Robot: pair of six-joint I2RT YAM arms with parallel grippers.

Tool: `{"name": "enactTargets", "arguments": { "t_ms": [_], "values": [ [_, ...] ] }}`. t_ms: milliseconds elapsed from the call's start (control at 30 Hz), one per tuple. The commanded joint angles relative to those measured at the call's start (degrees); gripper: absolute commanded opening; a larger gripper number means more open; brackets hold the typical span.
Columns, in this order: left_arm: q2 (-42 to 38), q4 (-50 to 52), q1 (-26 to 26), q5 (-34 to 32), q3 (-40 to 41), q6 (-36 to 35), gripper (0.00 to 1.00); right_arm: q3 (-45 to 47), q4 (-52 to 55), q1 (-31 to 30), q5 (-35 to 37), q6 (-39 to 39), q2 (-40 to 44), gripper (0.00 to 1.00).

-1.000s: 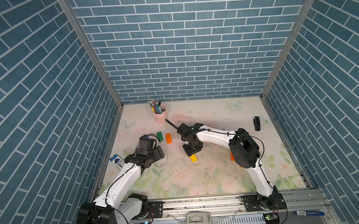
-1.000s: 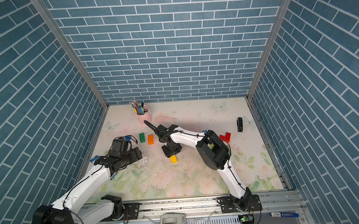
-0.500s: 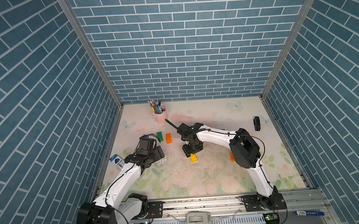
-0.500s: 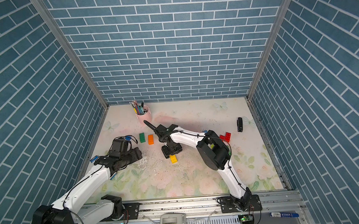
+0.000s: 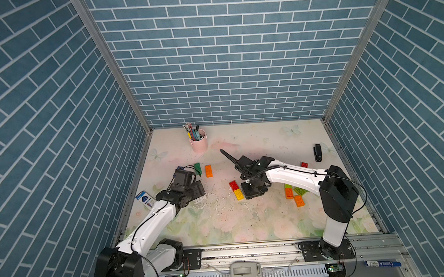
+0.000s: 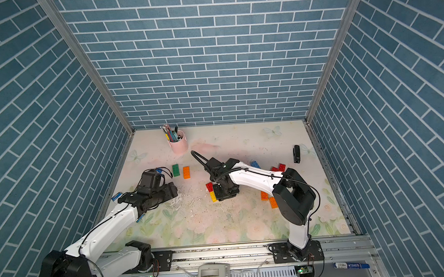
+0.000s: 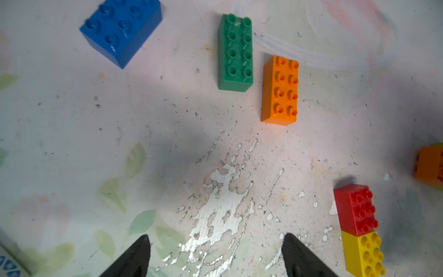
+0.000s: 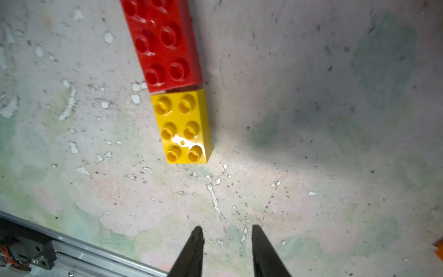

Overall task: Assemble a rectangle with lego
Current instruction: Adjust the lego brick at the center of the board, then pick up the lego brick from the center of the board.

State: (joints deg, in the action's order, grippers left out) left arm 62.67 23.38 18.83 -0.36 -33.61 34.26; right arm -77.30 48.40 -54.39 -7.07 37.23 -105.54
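While the right claw [image 8: 227, 227] is hovering narrowed to a slit, gripping nothing, near the free end of the yellow brick [image 8: 183, 127], that brick is lying butted end to end against the red brick [image 8: 165, 43] on the counter [image 8: 311, 144], probably starting the rectangle's first edge. The left claw [image 7: 215, 236] is hanging wide and empty short of the dark green brick [image 7: 235, 52] and orange brick [image 7: 279, 91], likely the next pieces. The right arm [image 5: 292, 175] is partly hiding the bricks around the lime brick [image 5: 302, 191], making them hard to count.
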Motion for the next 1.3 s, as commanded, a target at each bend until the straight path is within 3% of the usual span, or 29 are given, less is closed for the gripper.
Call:
{"name": "enactTargets", "arguments": {
  "t_ms": [0,167,367,667,933,1267],
  "values": [
    [1.64,-0.20,2.55,-1.51,-2.43,-0.45,0.88,0.39,-2.85,-0.33,0.46,3.02,-1.22,0.34],
    [3.66,1.54,2.52,-4.18,-6.15,-4.73,0.89,-1.23,-2.78,1.38,4.15,1.18,0.23,0.33],
    [21.09,3.16,3.96,-0.67,-19.89,-6.76,0.77,-2.22,-6.47,8.61,4.45,0.21,1.83,0.34],
    [35.37,8.68,6.06,-6.86,-31.00,-7.41,0.71,0.43,-9.32,10.62,4.55,-0.23,4.11,0.34],
    [40.97,9.42,6.03,-9.55,-34.74,-9.21,0.67,2.23,-10.35,10.63,4.45,-0.14,5.38,0.34],
    [46.83,4.21,4.03,-6.36,-37.06,-11.95,0.53,2.50,-10.61,10.55,4.45,-0.23,5.52,0.34]
  ]
}}
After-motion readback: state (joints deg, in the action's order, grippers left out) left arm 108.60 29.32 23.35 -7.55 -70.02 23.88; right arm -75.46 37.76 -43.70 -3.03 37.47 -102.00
